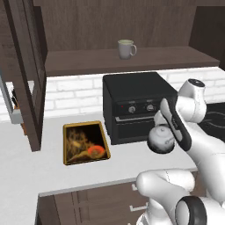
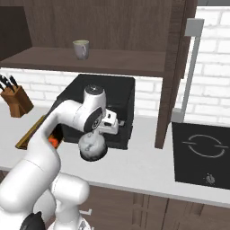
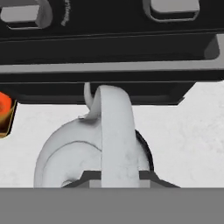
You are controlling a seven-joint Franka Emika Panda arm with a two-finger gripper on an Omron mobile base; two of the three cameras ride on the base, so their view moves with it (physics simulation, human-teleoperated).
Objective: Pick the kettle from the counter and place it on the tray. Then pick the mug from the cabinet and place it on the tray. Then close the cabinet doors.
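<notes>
The silvery-grey kettle [image 1: 161,139] hangs above the counter [image 1: 26,171] in front of the black oven, with my gripper [image 1: 165,125] shut on its arched handle [image 3: 114,131]. In the right base view the kettle [image 2: 92,147] sits just under the hand, lifted off the worktop. The tray [image 1: 85,143] with golden rim and swirl pattern lies flat on the counter to the kettle's left. A pale mug [image 1: 126,49] stands upright on the cabinet shelf [image 1: 79,61], seen from the other side as the mug [image 2: 81,49]. The cabinet door [image 1: 25,74] at left stands open.
A black toaster oven [image 1: 136,105] stands on the counter right behind the kettle. A knife block [image 2: 17,101] sits at the left. An induction hob [image 2: 203,155] is set into the counter at right, past the other open door [image 2: 173,72].
</notes>
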